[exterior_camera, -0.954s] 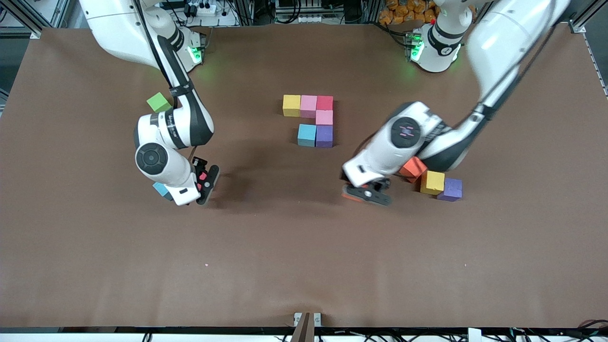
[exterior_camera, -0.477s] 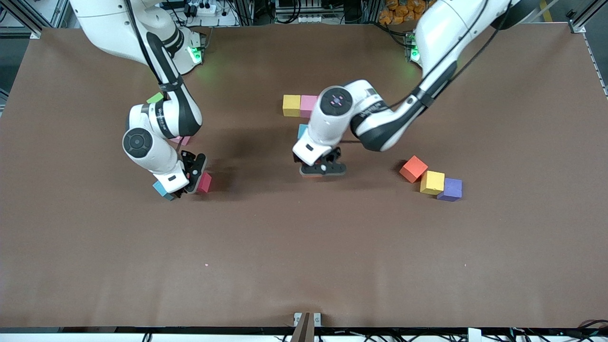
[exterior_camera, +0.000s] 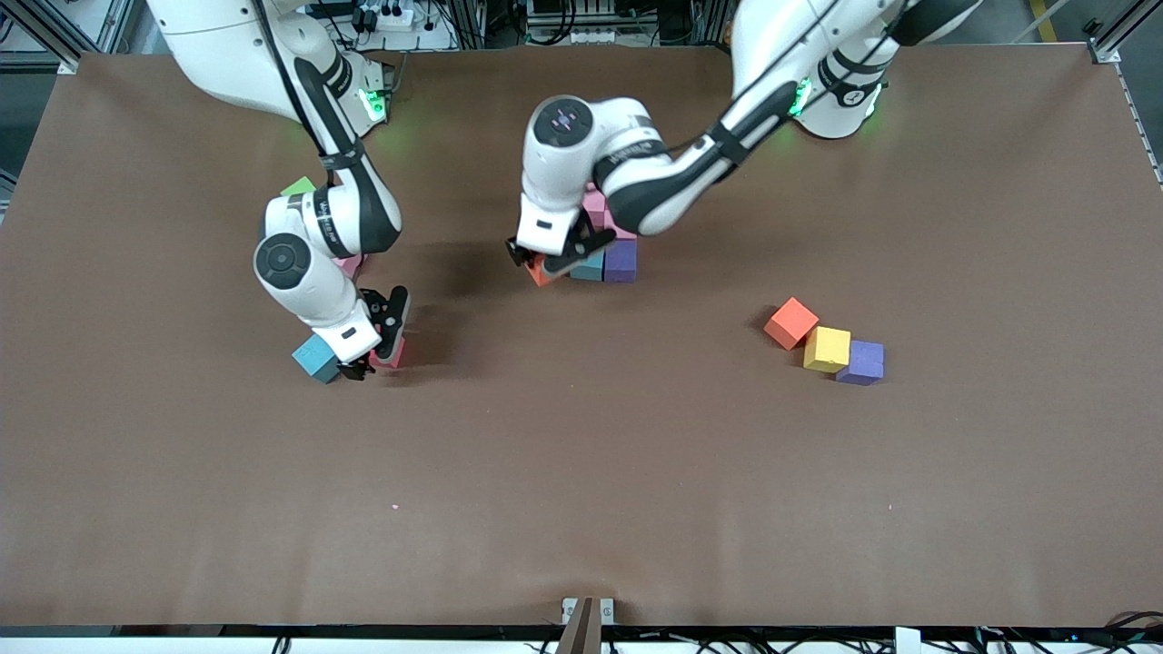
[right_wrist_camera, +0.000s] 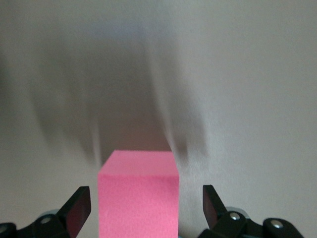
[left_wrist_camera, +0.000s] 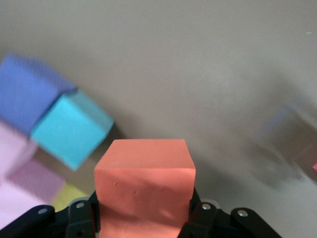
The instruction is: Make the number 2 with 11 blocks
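Left gripper [exterior_camera: 551,263], frame centre: clamped on orange block [left_wrist_camera: 144,191] | seat it flush beside light blue block [left_wrist_camera: 71,128] | Right gripper [exterior_camera: 374,350], centre-left: jaws spread around red block [right_wrist_camera: 138,192].

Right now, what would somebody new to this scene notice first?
Probably the left gripper, shut on an orange cube beside the light blue cube of the half-built number 2 mid-table. Next, the right gripper, open around a red cube beside a teal cube toward the right arm's end. An orange, yellow and purple trio waits toward the left arm's end.
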Controlling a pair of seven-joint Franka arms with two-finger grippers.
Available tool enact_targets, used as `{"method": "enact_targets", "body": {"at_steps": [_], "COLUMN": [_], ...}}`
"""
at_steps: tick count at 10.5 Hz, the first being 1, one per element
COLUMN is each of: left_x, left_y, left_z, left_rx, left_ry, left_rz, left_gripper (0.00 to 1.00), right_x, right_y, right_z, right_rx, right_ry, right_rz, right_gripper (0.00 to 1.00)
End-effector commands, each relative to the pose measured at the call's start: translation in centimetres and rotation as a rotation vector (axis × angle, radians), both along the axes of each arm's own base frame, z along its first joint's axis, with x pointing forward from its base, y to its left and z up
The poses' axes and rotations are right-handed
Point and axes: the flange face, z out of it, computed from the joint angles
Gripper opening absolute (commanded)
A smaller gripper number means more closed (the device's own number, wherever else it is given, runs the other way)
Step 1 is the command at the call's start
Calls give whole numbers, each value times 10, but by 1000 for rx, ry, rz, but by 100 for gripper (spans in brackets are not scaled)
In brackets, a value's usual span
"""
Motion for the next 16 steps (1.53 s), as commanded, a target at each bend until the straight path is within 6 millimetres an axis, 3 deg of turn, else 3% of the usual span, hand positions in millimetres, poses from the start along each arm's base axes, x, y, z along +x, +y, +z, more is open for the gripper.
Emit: {"method": "enact_targets", "body": {"at_steps": [1,2,5,6,7,8,12,16], "left_x": [-30,-45,-44,-36,-39,-39,-38,-32], "left_y": [-23,-30,-33,-28,-29,-27,-22,-15], "left_z": [-16,-28,-54,-61,-70,-78,-95,-109], "left_rx": [11,18,-17,-18,-6,6,34,57], "left_ry": [45,79,154,156,163,169,180,147], "left_rz": [213,301,561,643,659,685,764,758], "left_gripper": [18,16,16,16,16,16,17,17], "right_x": [-4,-3,-4,-3,-3,-2,5,26], "right_y": [-6,-7,-8,-8,-8,-9,-14,-1], "right_z": [-9,-12,-24,-24,-24,-24,-9,31], "right_rx": [-3,-4,-9,-8,-7,-7,7,34], "right_ry": [-9,-15,-20,-30,-30,-30,-43,-30], "right_rz": [22,20,16,16,15,12,-44,-250], "right_gripper": [100,100,100,88,47,28,30,30]}}
